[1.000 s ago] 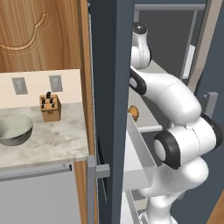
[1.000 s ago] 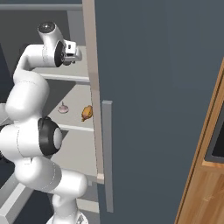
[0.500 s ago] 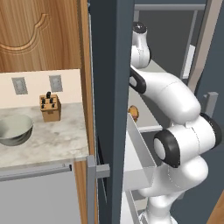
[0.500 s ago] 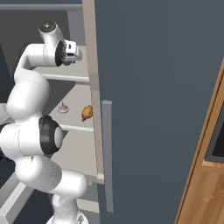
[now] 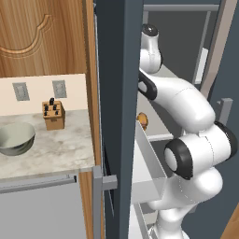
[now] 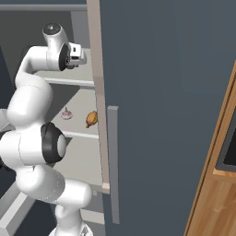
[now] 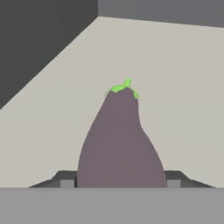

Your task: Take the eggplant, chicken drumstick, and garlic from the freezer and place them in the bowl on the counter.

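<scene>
The eggplant [image 7: 120,144] has its wide base cut off behind the grey band at the hand view's bottom, and the fingertips [image 7: 66,183] barely peek out there. In the left base view, most of the chicken drumstick [image 5: 143,121] shows beside the freezer door's edge.

Eggplant [image 7: 120,142] on freezer shelf [image 7: 175,78], between gripper [image 7: 118,183] fingers, stem end pointing away toward back wall. Chicken drumstick [image 6: 91,119] on lower shelf, garlic [image 6: 67,114] just left of it. Bowl [image 5: 15,138] on counter [image 5: 60,149], left of freezer [image 5: 119,93]; knife block [image 5: 52,115] behind bowl, near wall.
</scene>
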Motion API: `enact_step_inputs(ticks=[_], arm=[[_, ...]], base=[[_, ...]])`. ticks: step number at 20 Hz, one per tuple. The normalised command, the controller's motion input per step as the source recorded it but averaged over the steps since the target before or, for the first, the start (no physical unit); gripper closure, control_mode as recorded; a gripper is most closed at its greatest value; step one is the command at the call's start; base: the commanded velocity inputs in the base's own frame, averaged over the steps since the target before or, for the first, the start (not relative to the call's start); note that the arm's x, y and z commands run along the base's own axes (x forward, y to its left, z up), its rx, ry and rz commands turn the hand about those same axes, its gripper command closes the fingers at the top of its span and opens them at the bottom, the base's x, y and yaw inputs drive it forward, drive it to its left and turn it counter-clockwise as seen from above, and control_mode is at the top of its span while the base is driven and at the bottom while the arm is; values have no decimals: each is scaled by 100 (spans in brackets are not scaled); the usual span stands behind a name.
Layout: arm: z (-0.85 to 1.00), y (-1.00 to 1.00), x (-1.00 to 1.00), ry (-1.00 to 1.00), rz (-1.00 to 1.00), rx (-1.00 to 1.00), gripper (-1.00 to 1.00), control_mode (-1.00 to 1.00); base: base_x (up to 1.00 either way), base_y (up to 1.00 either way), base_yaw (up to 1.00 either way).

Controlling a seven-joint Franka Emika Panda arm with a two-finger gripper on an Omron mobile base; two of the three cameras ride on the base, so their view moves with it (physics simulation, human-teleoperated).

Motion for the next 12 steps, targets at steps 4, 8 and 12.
enact_step_inputs(ticks=[4,8,12], arm=[[0,-1,-6,0,0,0,100,-100],[15,-10,-70,-3,0,0,100,-100],[18,-16,-100,-6,-1,0,100,-100]], base=[[0,0,0],[0,0,0],[0,0,0]])
